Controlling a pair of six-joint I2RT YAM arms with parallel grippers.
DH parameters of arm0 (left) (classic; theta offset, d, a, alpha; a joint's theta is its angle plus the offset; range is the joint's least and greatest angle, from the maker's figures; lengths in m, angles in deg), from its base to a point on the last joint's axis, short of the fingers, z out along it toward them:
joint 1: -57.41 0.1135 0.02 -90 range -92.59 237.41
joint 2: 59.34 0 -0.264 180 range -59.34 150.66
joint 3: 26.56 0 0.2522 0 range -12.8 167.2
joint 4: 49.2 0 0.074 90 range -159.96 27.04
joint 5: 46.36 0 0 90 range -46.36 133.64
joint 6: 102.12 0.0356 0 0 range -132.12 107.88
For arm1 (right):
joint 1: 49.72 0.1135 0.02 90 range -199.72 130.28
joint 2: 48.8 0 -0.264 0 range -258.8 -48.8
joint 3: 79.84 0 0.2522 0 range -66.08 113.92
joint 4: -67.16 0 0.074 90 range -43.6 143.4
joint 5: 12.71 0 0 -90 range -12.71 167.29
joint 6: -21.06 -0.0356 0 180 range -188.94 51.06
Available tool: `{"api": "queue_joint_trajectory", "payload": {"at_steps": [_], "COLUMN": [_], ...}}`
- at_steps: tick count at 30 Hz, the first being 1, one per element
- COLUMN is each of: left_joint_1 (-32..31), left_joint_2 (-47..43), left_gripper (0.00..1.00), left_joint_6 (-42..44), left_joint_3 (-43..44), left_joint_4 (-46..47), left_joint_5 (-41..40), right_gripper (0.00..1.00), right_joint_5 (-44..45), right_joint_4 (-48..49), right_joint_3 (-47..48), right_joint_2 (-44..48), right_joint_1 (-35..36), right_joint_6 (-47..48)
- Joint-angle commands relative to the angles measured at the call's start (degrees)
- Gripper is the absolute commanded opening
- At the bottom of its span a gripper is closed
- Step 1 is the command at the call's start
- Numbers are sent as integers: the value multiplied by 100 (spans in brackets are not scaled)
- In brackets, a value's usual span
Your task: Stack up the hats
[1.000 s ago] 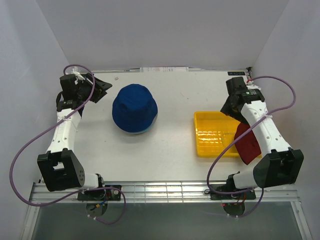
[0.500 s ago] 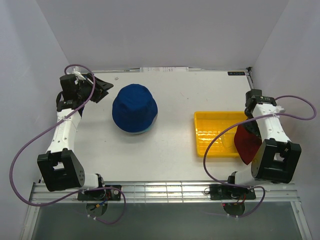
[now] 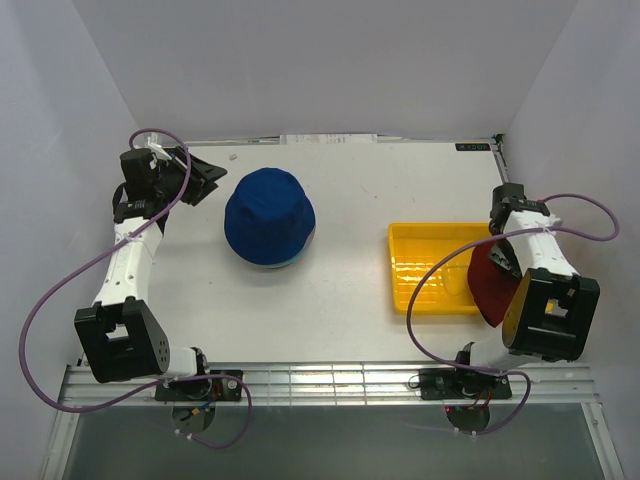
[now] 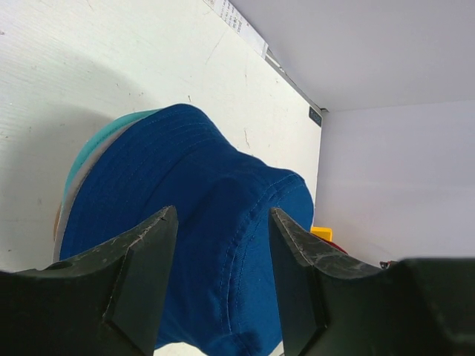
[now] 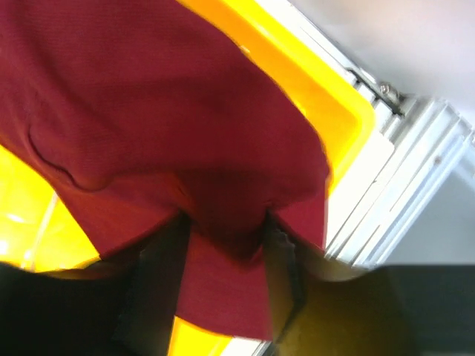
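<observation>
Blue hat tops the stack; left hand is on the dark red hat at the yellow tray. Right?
No: the right hand, not the left, is on the dark red hat at the yellow tray; the right wrist view shows it. The blue hat does top the stack.

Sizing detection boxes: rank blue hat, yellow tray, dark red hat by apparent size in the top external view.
1-2. blue hat and yellow tray: about alike, no ranking between them.
3. dark red hat: smallest as it shows, but the right arm hides part of it.
</observation>
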State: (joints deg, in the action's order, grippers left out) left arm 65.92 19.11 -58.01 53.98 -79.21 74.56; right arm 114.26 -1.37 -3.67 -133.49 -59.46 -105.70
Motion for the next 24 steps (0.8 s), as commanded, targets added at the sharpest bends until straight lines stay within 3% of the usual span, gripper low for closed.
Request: {"api": "queue_joint_trajectory", "payload": {"at_steps": [1, 2, 3, 4, 11, 18, 24], "left_joint_1": [-25, -25, -34, -25, -25, -34, -34], "left_joint_2": [-23, -23, -32, -32, -50, -58, -84], "left_gripper": [62, 62, 62, 62, 62, 62, 66], "left_joint_6": [54, 45, 45, 45, 62, 36, -166], "left_joint_3": [-51, -51, -51, -51, -51, -8, -16], "left_joint_4": [96, 96, 104, 96, 96, 192, 604], "left_joint_5": [72, 64, 64, 64, 64, 239, 765], "right_gripper": [35, 27, 10, 8, 8, 8, 8], "right_joint_5": [-251, -287, -383, -436, -1421, -3632, -4233], "right_joint_4": [484, 501, 589, 616, 862, 1011, 1108], "right_joint_3": [-141, -168, -212, -229, 33, 1096, 2290], "right_joint_2": [259, 320, 356, 408, 1015, 1455, 1244], "right_joint_1": [-28, -28, -28, -28, -28, 86, 973], "right_joint_6": [177, 221, 265, 317, 827, 1083, 793]}}
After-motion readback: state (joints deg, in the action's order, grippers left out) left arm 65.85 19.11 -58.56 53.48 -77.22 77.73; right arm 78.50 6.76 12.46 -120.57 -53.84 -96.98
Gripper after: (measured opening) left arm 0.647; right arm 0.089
